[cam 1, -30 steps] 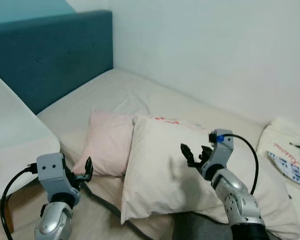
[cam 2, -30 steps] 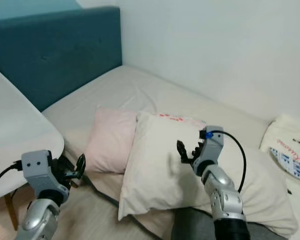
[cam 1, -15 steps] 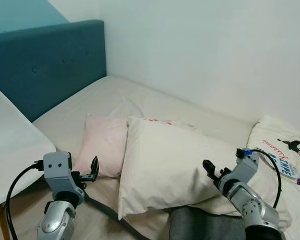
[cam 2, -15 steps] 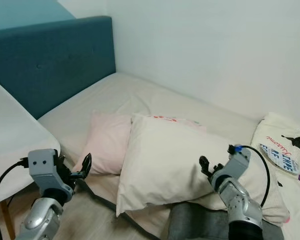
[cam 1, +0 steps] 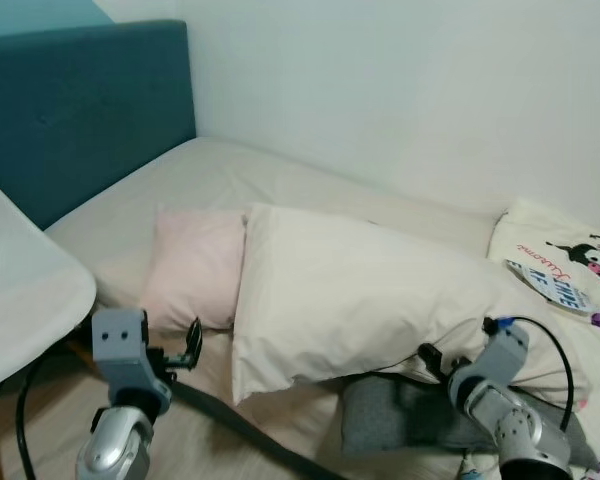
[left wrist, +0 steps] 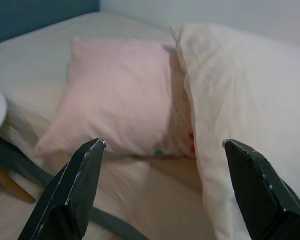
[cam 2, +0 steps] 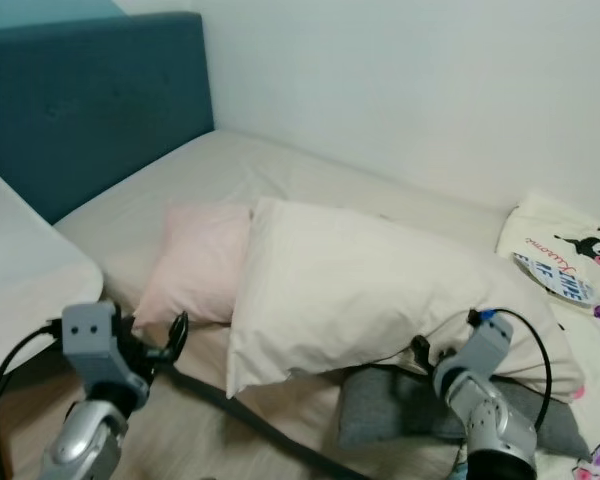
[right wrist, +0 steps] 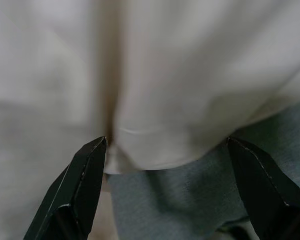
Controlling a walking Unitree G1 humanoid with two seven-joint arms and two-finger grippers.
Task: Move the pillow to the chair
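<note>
The large cream pillow [cam 1: 370, 300] lies on the bed [cam 1: 280, 185], overlapping a pink pillow [cam 1: 190, 265] beside it and resting on a grey cushion [cam 2: 400, 410]. The right gripper [right wrist: 167, 155] is spread wide at the cream pillow's lower edge, gripping nothing. The left gripper [left wrist: 162, 150] is also wide apart, facing both pillows. A teal headboard [cam 1: 70, 100] meets the white wall [cam 1: 400, 90].

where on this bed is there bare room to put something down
Bare mattress runs from the teal headboard along the wall, behind the pink pillow and cream pillow. The near edge is crowded: both pillows, a grey cushion, the printed bedding and the right hand at the cream pillow's edge.
</note>
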